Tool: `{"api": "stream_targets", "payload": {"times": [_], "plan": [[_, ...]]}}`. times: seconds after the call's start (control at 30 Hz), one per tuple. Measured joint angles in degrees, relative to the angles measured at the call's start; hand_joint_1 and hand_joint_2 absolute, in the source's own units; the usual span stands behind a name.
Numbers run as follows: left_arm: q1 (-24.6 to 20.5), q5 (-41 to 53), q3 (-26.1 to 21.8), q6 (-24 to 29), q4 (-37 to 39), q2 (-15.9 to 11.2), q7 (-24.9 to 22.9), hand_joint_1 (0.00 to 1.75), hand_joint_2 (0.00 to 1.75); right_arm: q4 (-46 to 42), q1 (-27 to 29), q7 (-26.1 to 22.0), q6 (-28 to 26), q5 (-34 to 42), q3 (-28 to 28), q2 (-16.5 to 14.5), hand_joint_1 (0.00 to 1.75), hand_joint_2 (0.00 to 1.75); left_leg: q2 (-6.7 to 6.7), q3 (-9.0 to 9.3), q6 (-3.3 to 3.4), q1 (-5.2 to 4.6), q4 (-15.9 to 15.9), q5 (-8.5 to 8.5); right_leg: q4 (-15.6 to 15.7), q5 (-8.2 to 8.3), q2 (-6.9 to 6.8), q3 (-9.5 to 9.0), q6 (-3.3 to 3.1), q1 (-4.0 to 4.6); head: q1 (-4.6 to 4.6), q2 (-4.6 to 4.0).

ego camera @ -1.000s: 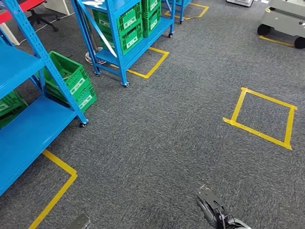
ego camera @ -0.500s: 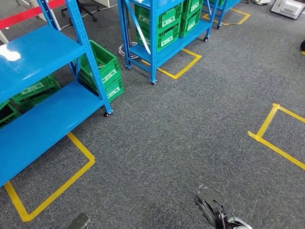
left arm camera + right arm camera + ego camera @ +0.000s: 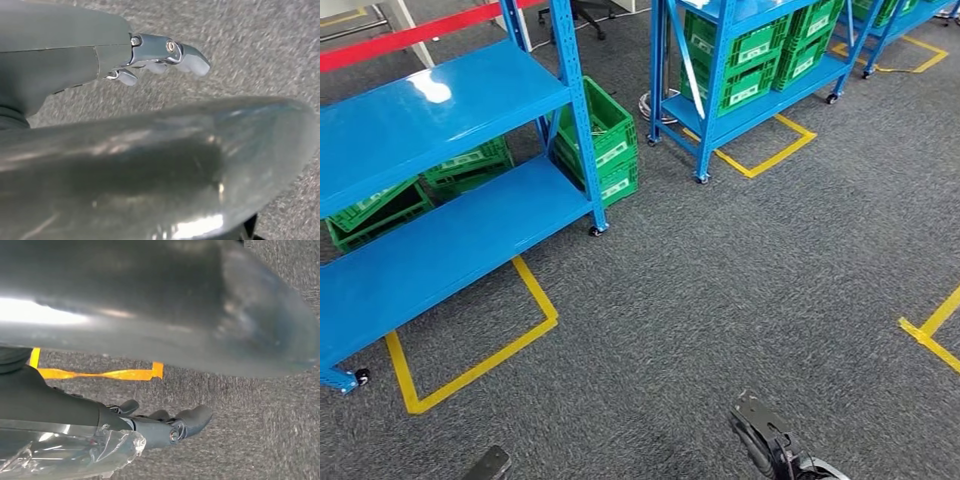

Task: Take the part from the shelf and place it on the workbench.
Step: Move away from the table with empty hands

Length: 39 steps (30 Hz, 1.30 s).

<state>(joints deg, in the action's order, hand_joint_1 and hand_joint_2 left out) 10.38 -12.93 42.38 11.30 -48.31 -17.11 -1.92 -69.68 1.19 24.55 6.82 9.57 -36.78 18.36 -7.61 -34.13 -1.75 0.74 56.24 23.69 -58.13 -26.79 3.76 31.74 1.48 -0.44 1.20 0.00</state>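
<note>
The robot is standing on grey carpet [image 3: 743,300], looking down at a blue shelf [image 3: 433,110]. Green crates [image 3: 603,140] are sitting on the floor under and just behind this shelf, beside its corner post. A second blue shelf [image 3: 743,70], loaded with more green crates, is standing well beyond the first. Yellow tape [image 3: 475,365] is marking out a box on the carpet along the near edge of the first shelf.

The left hand [image 3: 158,55] is hanging over bare carpet, fingers stretched out and gripping nothing. The right hand [image 3: 166,427] is hanging over carpet too, near a strip of yellow tape, with clear plastic wrap [image 3: 68,450] around its own wrist and forearm; its fingers are open and gripping nothing.
</note>
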Motion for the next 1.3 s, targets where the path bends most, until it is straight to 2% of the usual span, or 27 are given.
{"api": "stream_targets", "payload": {"times": [0.07,0.1,0.13,0.17,0.2,0.23,0.3,0.33,0.37,0.43,0.5,0.57,0.63,0.67,0.7,0.73,0.8,0.87,0.93,0.97,1.03,1.07,1.1,1.17,1.23,1.27,1.3], "plan": [[-0.06,-0.34,0.29,0.08,0.03,-0.1,0.15,0.0,0.0,-0.23,-0.01,-0.03,-0.03,-0.01,-0.05,0.08,0.0,0.0,3.11,-1.4,-0.56,-0.19,2.71,2.02,0.45,0.31,-1.6,-0.12,-0.75,-0.04,0.31,0.0],[-0.21,-0.52,0.4,0.1,0.03,-0.09,0.26,0.0,0.0,-0.31,0.05,-0.03,-0.05,-0.02,-0.07,0.12,0.0,0.0,5.1,-2.89,-0.75,-0.29,5.9,3.96,0.56,0.36,-2.49,-0.13,-1.0,0.05,0.46,0.0],[-0.38,-0.62,0.49,0.13,0.03,-0.09,0.34,0.0,0.0,-0.33,0.14,-0.03,-0.07,-0.02,-0.1,0.17,0.0,0.0,6.22,-4.75,-0.93,-0.29,9.89,6.02,0.59,0.33,-3.43,-0.1,-1.17,0.15,0.56,0.0],[-0.49,-0.68,0.55,0.13,0.03,-0.07,0.39,0.0,0.0,-0.33,0.23,-0.02,-0.07,-0.02,-0.16,0.21,0.0,0.0,6.65,-6.42,-1.06,-0.26,13.54,7.55,0.58,0.29,-4.39,-0.06,-1.23,0.23,0.54,0.0],[-0.47,-0.71,0.62,0.13,0.04,-0.05,0.43,0.0,0.0,-0.33,0.28,-0.01,-0.07,-0.02,-0.22,0.25,0.0,0.0,6.81,-7.36,-1.14,-0.24,15.79,8.12,0.57,0.24,-5.27,-0.05,-1.28,0.27,0.55,0.0],[-0.4,-0.71,0.69,0.13,0.04,-0.05,0.44,0.0,0.0,-0.33,0.27,-0.01,-0.08,-0.02,-0.27,0.28,0.0,0.0,6.89,-7.22,-1.17,-0.23,15.92,7.58,0.57,0.2,-6.09,-0.08,-1.3,0.29,0.55,0.0],[-0.3,-0.79,0.82,0.2,0.05,-0.09,0.5,0.0,0.0,-0.33,0.18,-0.01,-0.13,-0.02,-0.35,0.31,0.0,0.0,7.87,-3.73,-0.99,-0.31,10.1,4.21,0.56,0.07,-7.56,-0.27,-1.21,0.31,0.56,0.0],[-0.36,-0.85,0.88,0.26,0.05,-0.11,0.54,0.0,0.0,-0.33,0.14,-0.01,-0.17,-0.02,-0.39,0.32,0.0,0.0,9.38,-1.36,-0.8,-0.49,5.97,2.64,0.49,-0.07,-8.25,-0.4,-1.03,0.46,0.57,0.0],[-0.52,-0.97,0.93,0.34,0.05,-0.13,0.61,0.0,0.0,-0.34,0.11,0.01,-0.21,-0.01,-0.44,0.35,0.0,0.0,10.59,0.47,-0.5,-0.65,2.7,1.59,0.39,-0.22,-8.88,-0.47,-0.78,0.63,0.57,0.0],[-0.71,-1.39,1.08,0.48,0.06,-0.16,0.77,0.0,0.0,-0.41,0.05,0.04,-0.29,0.01,-0.55,0.42,0.0,0.0,11.66,1.77,0.07,-0.96,-0.09,1.13,0.27,-0.47,-10.14,-0.62,-0.24,0.97,0.48,0.0],[-0.59,-1.91,1.38,0.64,0.1,-0.24,0.9,0.0,0.0,-0.63,-0.08,0.07,-0.37,0.02,-0.7,0.45,0.0,0.0,10.22,1.59,0.7,-0.86,-0.32,0.93,0.24,-0.75,-10.86,-0.79,0.34,0.91,0.38,0.0],[-0.53,-2.34,1.73,0.84,0.15,-0.34,1.02,0.0,0.0,-0.87,-0.14,0.07,-0.47,0.07,-0.87,0.55,0.0,0.0,8.9,1.62,1.33,-0.51,-0.54,0.65,-2.1,-2.51,-8.47,0.11,1.0,0.65,0.19,0.0],[-0.76,-2.73,2.0,0.97,0.2,-0.4,1.27,0.0,0.0,-0.97,0.03,0.1,-0.56,0.13,-0.99,0.75,0.0,0.0,7.54,1.56,1.73,-0.28,-0.58,0.47,-8.98,-6.0,-5.06,3.27,1.44,0.4,-0.12,0.0],[-0.88,-2.91,2.13,1.01,0.23,-0.4,1.4,0.0,0.0,-0.97,0.14,0.13,-0.6,0.15,-1.05,0.84,0.0,0.0,6.81,1.5,1.83,-0.26,-0.58,0.41,-12.85,-7.49,-4.32,5.17,1.57,0.34,-0.2,0.0],[-0.95,-3.05,2.29,1.03,0.28,-0.39,1.52,0.0,0.0,-0.96,0.22,0.16,-0.62,0.15,-1.13,0.9,0.0,0.0,6.03,1.47,1.86,-0.25,-0.57,0.38,-15.53,-8.11,-4.02,6.62,1.65,0.32,-0.24,0.0],[-0.98,-3.2,2.47,1.05,0.34,-0.38,1.62,0.0,0.0,-0.96,0.25,0.17,-0.64,0.16,-1.21,0.93,0.0,0.0,5.24,1.47,1.83,-0.23,-0.55,0.35,-16.08,-7.6,-3.91,7.13,1.69,0.3,-0.26,0.0],[-1.01,-3.54,2.74,1.09,0.46,-0.38,1.76,0.0,0.0,-0.96,0.23,0.19,-0.71,0.17,-1.35,0.95,0.0,0.0,3.69,1.52,1.65,-0.11,-0.5,0.27,-11.31,-4.06,-3.29,5.22,1.73,0.09,-0.25,0.0],[-1.09,-3.82,2.9,1.17,0.52,-0.4,1.88,0.0,0.0,-0.96,0.2,0.19,-0.8,0.18,-1.4,0.98,0.0,0.0,2.5,1.48,1.29,0.0,-0.4,0.22,-4.58,-0.89,-1.21,2.1,1.86,-0.38,-0.27,0.0],[-1.29,-4.02,3.13,1.29,0.55,-0.5,1.97,0.0,0.0,-0.99,0.17,0.2,-0.86,0.2,-1.44,1.04,0.0,0.0,1.37,1.0,0.68,-0.03,-0.12,0.1,-1.16,-0.35,0.68,0.35,1.64,-0.7,-0.28,0.0],[-1.31,-4.17,3.28,1.37,0.57,-0.56,1.99,0.0,0.0,-1.02,0.15,0.22,-0.88,0.21,-1.48,1.06,0.0,0.0,0.72,0.68,0.27,0.01,-0.1,-0.09,-0.64,-0.52,0.91,0.07,1.35,-0.68,-0.28,0.0],[-1.18,-4.52,3.58,1.46,0.66,-0.63,2.01,0.0,0.0,-1.14,0.07,0.26,-0.96,0.23,-1.56,1.07,0.0,0.0,-0.14,0.14,-0.44,0.21,-0.14,-0.45,-0.57,-0.36,-0.24,0.07,0.56,-0.54,-0.27,0.0],[-1.1,-4.65,3.74,1.49,0.7,-0.65,2.03,0.0,0.0,-1.21,0.01,0.25,-0.98,0.23,-1.58,1.07,0.0,0.0,0.62,-0.13,-0.7,0.18,0.22,-0.19,-0.55,-0.22,-0.87,0.08,0.16,-0.53,-0.18,0.0],[-1.14,-4.73,3.89,1.52,0.75,-0.68,2.05,0.0,0.0,-1.29,-0.02,0.22,-1.02,0.25,-1.6,1.08,0.0,0.0,2.07,-0.79,-0.9,0.07,1.53,0.75,-0.46,-0.12,-1.57,0.08,-0.24,-0.54,-0.03,0.0],[-1.48,-4.8,4.12,1.59,0.8,-0.72,2.09,0.0,0.0,-1.37,0.09,0.2,-1.07,0.27,-1.62,1.09,0.0,0.0,5.56,-3.69,-1.22,-0.16,7.69,4.35,-0.37,-0.08,-3.2,0.16,-0.82,-0.37,0.29,0.0],[-1.74,-4.87,4.27,1.66,0.83,-0.72,2.11,0.0,0.0,-1.38,0.27,0.2,-1.11,0.3,-1.64,1.13,0.0,0.0,6.74,-7.02,-1.37,-0.16,14.93,7.44,-0.37,-0.14,-5.0,0.28,-1.04,-0.12,0.36,0.0],[-1.73,-4.94,4.39,1.71,0.85,-0.71,2.14,0.0,0.0,-1.38,0.29,0.21,-1.12,0.31,-1.66,1.15,0.0,0.0,6.86,-7.56,-1.34,-0.16,16.4,7.6,-0.38,-0.16,-5.82,0.3,-1.08,-0.03,0.36,0.0],[-1.69,-5.07,4.53,1.78,0.89,-0.72,2.21,0.0,0.0,-1.38,0.25,0.21,-1.14,0.33,-1.67,1.16,0.0,0.0,6.96,-6.92,-1.22,-0.19,15.58,6.64,-0.38,-0.18,-6.59,0.27,-1.08,0.04,0.36,0.0]]}}
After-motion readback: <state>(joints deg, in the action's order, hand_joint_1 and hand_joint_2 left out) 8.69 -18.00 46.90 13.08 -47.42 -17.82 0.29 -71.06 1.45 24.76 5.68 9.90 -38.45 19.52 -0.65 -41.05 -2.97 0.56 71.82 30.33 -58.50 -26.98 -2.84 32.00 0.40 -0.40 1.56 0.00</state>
